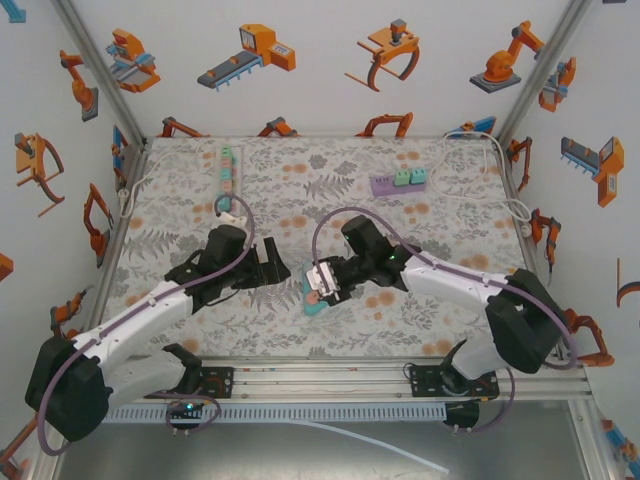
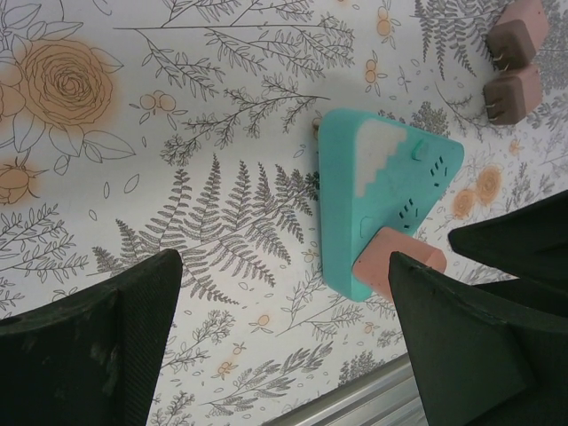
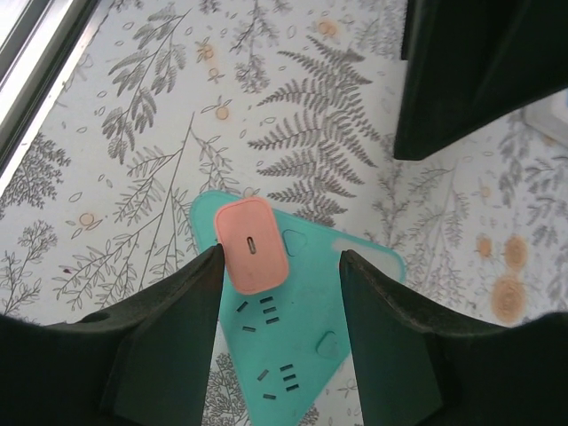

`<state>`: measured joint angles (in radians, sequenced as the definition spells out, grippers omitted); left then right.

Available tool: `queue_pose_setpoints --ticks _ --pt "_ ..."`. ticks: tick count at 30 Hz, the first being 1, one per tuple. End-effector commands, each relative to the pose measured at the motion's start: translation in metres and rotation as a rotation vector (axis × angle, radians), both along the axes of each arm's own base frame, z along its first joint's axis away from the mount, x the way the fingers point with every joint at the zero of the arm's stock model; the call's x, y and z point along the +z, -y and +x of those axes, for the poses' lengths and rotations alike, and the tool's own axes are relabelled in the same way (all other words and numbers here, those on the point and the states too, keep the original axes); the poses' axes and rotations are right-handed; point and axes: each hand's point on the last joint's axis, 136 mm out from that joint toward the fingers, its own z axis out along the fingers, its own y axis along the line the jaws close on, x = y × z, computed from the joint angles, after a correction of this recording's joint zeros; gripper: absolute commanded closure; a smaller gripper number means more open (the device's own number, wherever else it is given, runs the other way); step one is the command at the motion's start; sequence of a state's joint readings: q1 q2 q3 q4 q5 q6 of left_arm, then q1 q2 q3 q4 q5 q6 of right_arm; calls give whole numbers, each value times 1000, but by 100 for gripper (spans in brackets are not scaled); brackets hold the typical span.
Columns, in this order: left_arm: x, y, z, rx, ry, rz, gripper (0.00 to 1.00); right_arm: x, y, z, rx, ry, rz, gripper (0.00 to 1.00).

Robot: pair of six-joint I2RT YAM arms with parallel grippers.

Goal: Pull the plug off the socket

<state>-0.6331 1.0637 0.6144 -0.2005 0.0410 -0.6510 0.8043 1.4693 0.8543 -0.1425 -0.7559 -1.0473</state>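
Straddling the pink plug (image 3: 253, 244), the right gripper (image 3: 282, 266) is seen part-open, nothing clamped — plug sits in the teal socket (image 3: 302, 355) under it. Left gripper (image 1: 270, 262) is spread wide just beside; socket should be pinned, plug pulled straight.

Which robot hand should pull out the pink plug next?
Probably the right. Its hand hangs just over the plug, with a finger on each side of it. The left hand is open but off beside the socket, not around the plug.
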Motion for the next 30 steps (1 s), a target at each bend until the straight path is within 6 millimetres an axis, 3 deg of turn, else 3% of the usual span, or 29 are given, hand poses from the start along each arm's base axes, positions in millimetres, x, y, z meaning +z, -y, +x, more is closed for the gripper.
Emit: queue_pose_setpoints --ticks 1,6,10,13,16,20,30 --pt "-9 -4 -3 12 -30 15 10 -8 0 -11 64 -18 -42 47" --pt "-17 16 -5 -75 -59 -33 8 -18 -7 -11 73 -30 -46 49" --pt "-16 44 -6 -183 -60 -133 8 -23 -11 -10 67 -51 -23 57" --pt "-22 51 -1 -190 -77 -140 9 -24 -12 -12 66 -63 -8 63" --pt "-35 55 5 -179 -114 -129 21 -24 -13 -15 73 -79 7 68" --pt "-45 70 4 -212 -158 -168 51 -24 -12 -17 72 -89 11 73" --pt "-58 94 -3 -266 -212 -233 54 -23 -17 -15 76 -91 33 76"
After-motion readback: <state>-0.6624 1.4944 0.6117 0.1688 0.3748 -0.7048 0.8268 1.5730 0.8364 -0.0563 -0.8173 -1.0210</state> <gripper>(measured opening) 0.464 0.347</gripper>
